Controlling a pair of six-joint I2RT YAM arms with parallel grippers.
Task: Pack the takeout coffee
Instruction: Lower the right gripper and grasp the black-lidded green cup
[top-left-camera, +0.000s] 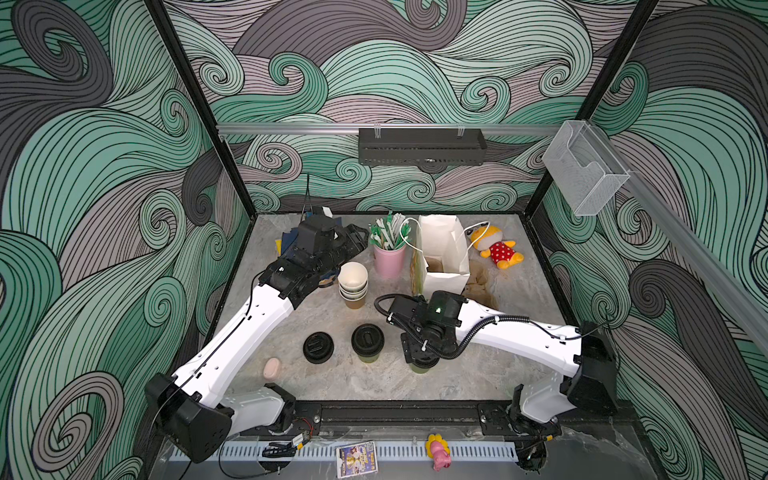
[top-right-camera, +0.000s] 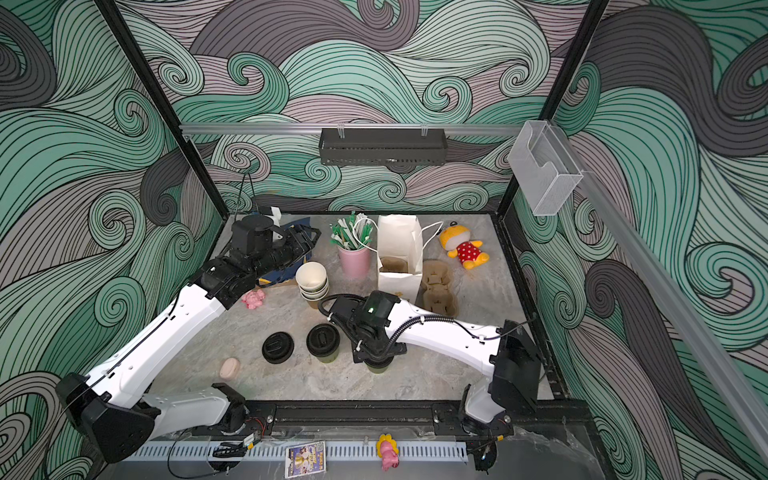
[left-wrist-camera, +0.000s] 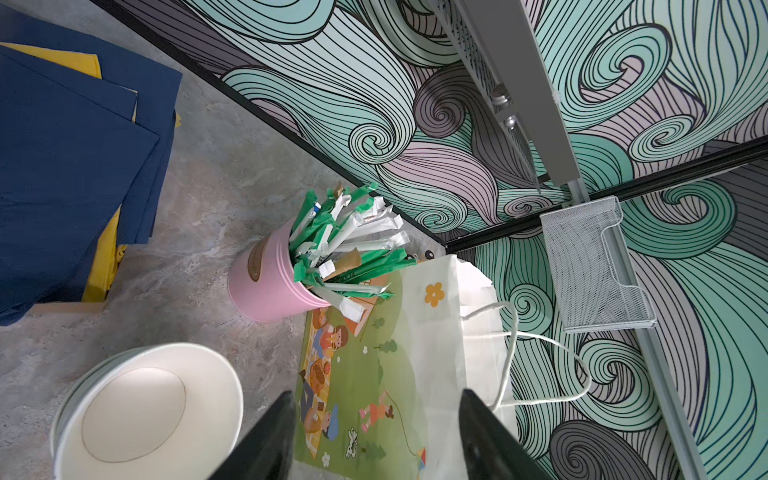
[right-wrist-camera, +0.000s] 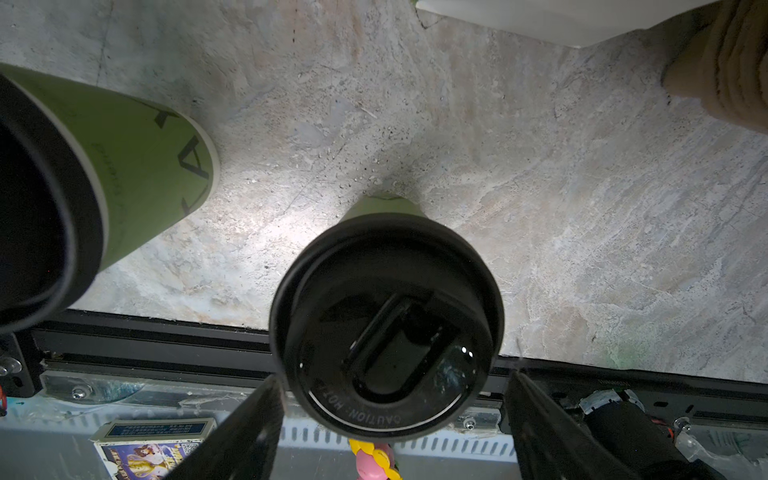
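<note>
**Right gripper** (right-wrist-camera: 395, 378): the jaws are spread wide and set to either side of the black sip lid of the first lidded cup (right-wrist-camera: 386, 266). One finger is seen at or just beside the lid's rim, and a clear gap is left at the other. Nothing is gripped. In both top views the gripper itself is hidden under its wrist, and only a sliver of olive-green cup wall is seen below it.

**First lidded cup:** it stands upright on the marbled table (top-left-camera: 478, 365), toward the front edge. "CAUTION HOT" can be read on the lid.

**Second lidded cup** (top-left-camera: 368, 340): it is upright and lidded, near the first on the left arm's side but apart from it.

**Loose black lid** (top-left-camera: 318, 347): it lies flat on the table, just beside the second lidded cup.

**Left gripper** (left-wrist-camera: 378, 395): the jaws are parted and nothing is held between them. It is raised over the back left of the table, above the stack of empty paper cups (top-left-camera: 353, 282), and is pointed toward the pink cup of straws (top-left-camera: 388, 259).

**White paper bag** (top-left-camera: 442, 249): it stands upright and open at the back, just beside the pink cup of straws. A cardboard cup carrier (top-left-camera: 436, 264) is seen inside. Both lidded cups are well apart from the bag.

**Plush toy** (top-left-camera: 496, 249): it lies beyond the bag, at the back right.
</note>
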